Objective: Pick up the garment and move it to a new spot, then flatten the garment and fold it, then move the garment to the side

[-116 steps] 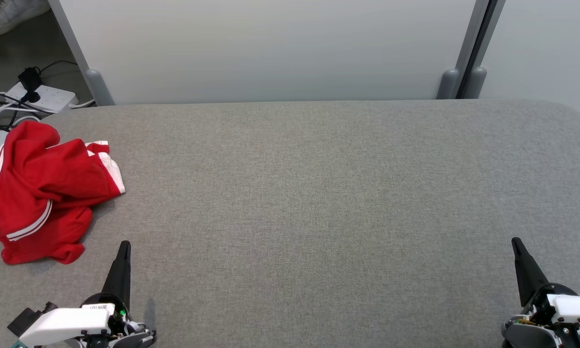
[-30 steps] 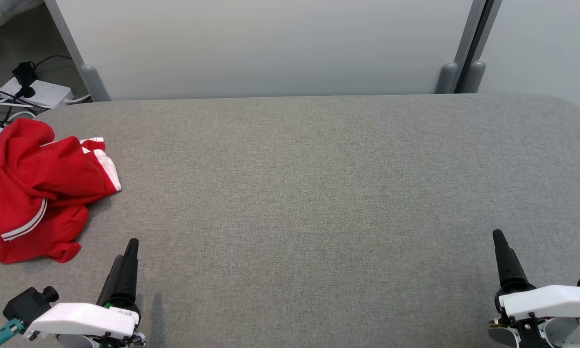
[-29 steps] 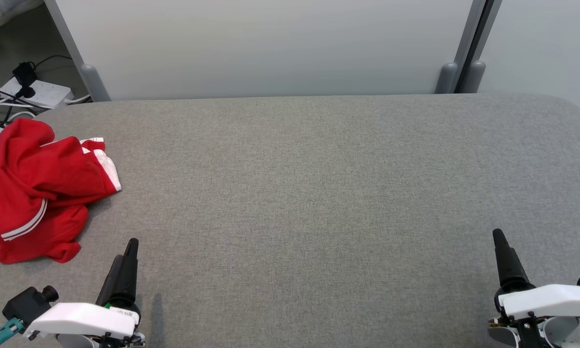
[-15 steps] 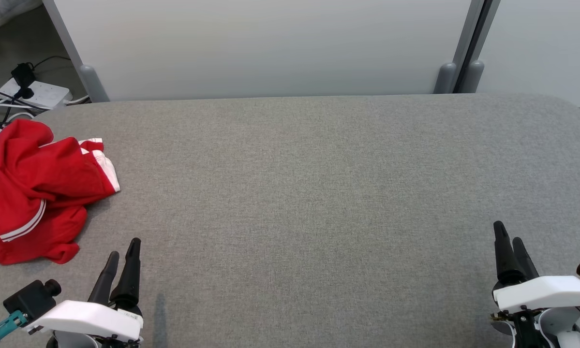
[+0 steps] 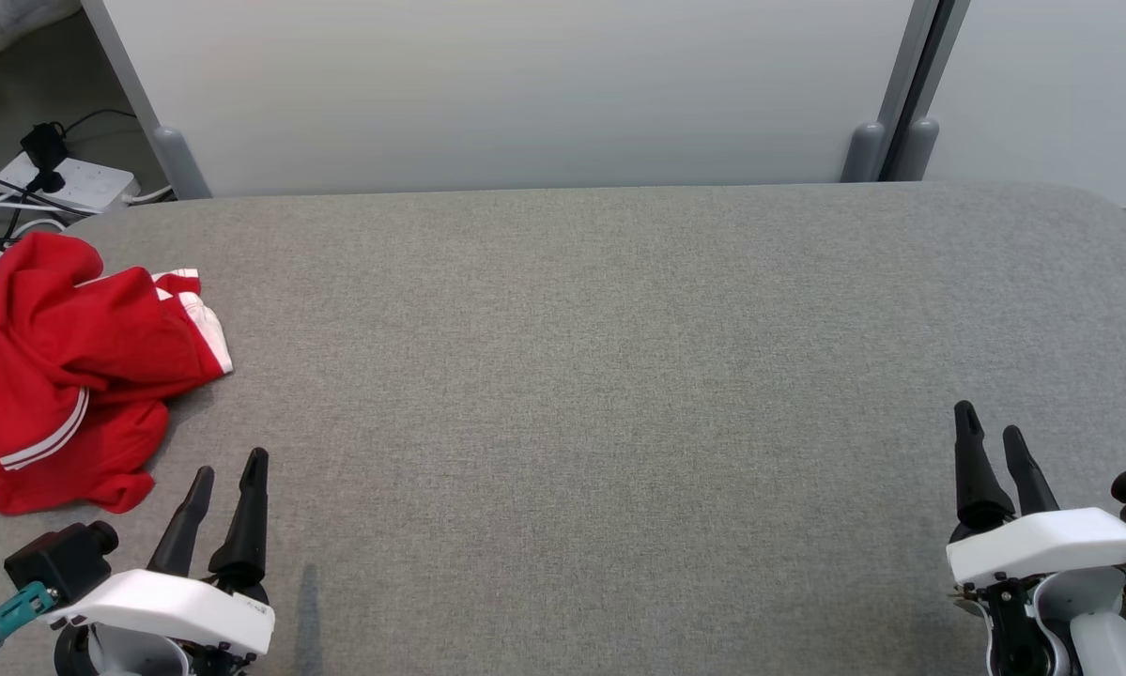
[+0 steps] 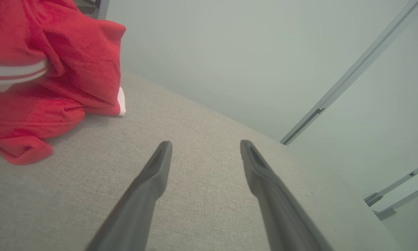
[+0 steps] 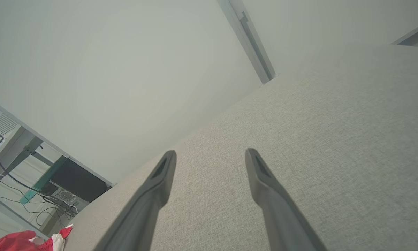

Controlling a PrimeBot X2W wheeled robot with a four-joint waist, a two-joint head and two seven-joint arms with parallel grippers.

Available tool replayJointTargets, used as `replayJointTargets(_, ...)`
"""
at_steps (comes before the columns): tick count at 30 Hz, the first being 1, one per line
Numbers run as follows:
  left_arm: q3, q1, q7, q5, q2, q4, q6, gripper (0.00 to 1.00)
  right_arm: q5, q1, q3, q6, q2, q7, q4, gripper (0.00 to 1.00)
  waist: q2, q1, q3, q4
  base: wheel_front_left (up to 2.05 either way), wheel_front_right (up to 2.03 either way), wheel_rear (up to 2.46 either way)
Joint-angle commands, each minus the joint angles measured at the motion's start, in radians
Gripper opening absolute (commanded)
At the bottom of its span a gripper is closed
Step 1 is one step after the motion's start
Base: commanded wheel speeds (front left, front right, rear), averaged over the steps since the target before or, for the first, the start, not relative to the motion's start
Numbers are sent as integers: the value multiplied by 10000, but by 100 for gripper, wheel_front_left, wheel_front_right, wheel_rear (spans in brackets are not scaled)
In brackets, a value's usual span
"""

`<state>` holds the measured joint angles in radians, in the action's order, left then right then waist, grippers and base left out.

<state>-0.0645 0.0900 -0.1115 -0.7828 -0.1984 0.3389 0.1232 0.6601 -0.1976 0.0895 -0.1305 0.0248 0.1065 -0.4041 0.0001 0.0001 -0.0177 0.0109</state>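
Left end effector (image 5: 231, 461) near crumpled garment (image 5: 74, 366)

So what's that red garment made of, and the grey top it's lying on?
The red garment looks like a soft, matte knit fabric: it crumples into loose folds and carries white stripe trim. The grey top seems covered in woven cloth with a matte, flecked finish; a fine weave shows in the left wrist view. What lies beneath cannot be told.

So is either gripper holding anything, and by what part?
Nothing is held. The left gripper and right gripper are both open over the table. The garment lies crumpled at the table's left end, untouched.
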Motion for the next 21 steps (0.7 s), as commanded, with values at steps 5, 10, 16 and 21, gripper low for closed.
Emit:
replayJointTargets(5, 179, 718, -263, 813, -395, -254, 46, 100, -888, -578, -221, -1, 146, 312, 153, 100, -1, -1, 9, -20, 0, 0, 0)
replayJointTargets(10, 153, 798, -410, 1482, -497, -275, 50, 100, -1534, -651, -289, -2, 159, 459, 93, 100, -1, -1, 4, -17, 0, 0, 0)
replayJointTargets(16, 135, 931, -586, 2308, -555, -277, 54, 100, -2299, -781, -397, -2, 174, 635, 12, 100, -1, -1, -1, 13, 0, 0, 0)
replayJointTargets(21, -5, 1045, -732, 2940, -647, -209, 57, 100, -2909, -906, -511, -2, 187, 782, -57, 100, -1, -1, 8, 49, 0, 0, 0)
